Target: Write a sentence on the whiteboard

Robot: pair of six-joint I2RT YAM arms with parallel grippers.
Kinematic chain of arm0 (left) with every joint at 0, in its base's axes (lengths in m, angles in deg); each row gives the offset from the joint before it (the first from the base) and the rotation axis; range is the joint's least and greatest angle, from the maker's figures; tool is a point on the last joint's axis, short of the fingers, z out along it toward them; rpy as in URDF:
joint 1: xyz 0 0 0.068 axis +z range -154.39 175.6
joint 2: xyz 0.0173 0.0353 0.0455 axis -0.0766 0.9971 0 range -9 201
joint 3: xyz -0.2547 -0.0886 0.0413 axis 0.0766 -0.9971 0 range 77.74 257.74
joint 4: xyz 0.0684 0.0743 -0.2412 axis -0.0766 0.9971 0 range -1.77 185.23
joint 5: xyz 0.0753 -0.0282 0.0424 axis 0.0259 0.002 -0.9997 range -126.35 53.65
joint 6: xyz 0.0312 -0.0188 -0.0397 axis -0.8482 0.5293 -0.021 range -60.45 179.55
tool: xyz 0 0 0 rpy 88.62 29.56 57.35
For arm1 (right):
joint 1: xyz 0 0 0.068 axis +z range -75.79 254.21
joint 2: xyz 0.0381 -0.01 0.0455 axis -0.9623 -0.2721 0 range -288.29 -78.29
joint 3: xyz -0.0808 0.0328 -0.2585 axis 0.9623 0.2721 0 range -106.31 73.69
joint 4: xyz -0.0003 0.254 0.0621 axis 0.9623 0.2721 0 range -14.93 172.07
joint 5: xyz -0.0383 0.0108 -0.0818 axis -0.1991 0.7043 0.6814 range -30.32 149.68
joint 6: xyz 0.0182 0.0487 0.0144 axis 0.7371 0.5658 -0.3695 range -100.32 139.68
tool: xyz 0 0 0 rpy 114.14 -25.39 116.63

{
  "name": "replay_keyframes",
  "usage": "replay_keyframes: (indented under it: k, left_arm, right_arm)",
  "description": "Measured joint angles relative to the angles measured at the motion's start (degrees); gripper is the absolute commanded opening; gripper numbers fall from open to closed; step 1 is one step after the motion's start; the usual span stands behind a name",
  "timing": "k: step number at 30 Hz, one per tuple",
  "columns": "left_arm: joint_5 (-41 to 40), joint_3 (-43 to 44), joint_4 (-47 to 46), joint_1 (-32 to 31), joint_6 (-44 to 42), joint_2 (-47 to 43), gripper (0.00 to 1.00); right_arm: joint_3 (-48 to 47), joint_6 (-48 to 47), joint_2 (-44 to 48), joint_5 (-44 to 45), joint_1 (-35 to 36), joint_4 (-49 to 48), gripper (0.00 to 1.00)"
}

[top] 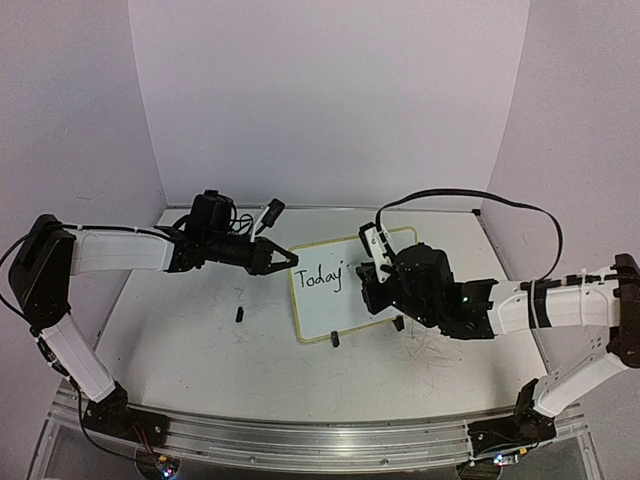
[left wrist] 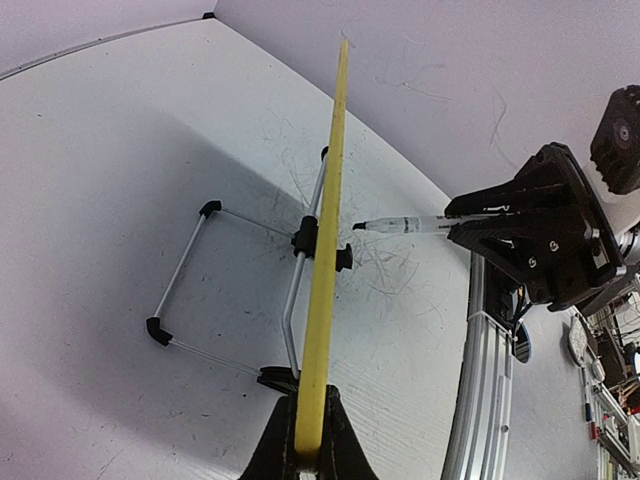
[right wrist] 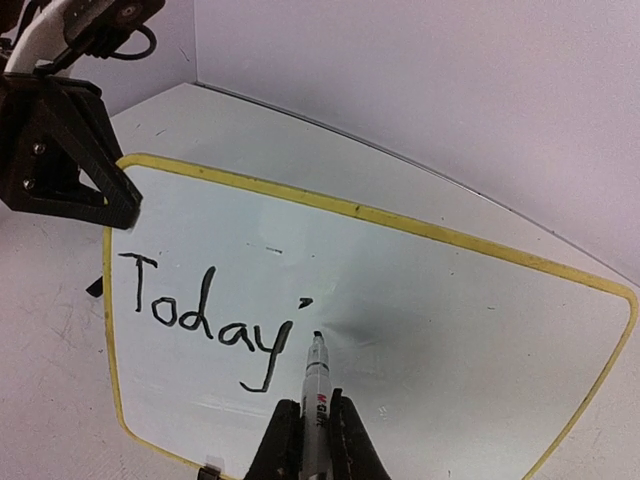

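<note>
Status: left gripper [top: 285,258] clenched on whiteboard [top: 325,305] rim at its 10 o'clock corner. Board stands mid-table [top: 180,350], propped on a wire stand [left wrist: 293,290] (edge-on in the left wrist view). The right gripper [right wrist: 312,440] is grasping the marker [right wrist: 317,380], in from the board's 3 o'clock. The sentence [right wrist: 205,315] reads only "Today'". Marker tip sits at 5 o'clock of the apostrophe; contact: can't tell.

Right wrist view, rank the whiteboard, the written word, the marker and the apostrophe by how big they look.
1. whiteboard
2. written word
3. marker, only partly visible and close to the camera, so unsure
4. apostrophe
</note>
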Motion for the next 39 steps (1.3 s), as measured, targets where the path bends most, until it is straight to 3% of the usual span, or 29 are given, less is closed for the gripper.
replay_keyframes:
  k: [39]
  left_arm:
    - [0.0,0.0,0.1,0.0,-0.2,-0.2,0.0]
  right_arm:
    - [0.0,0.9,-2.0,1.1,-0.5,-2.6,0.0]
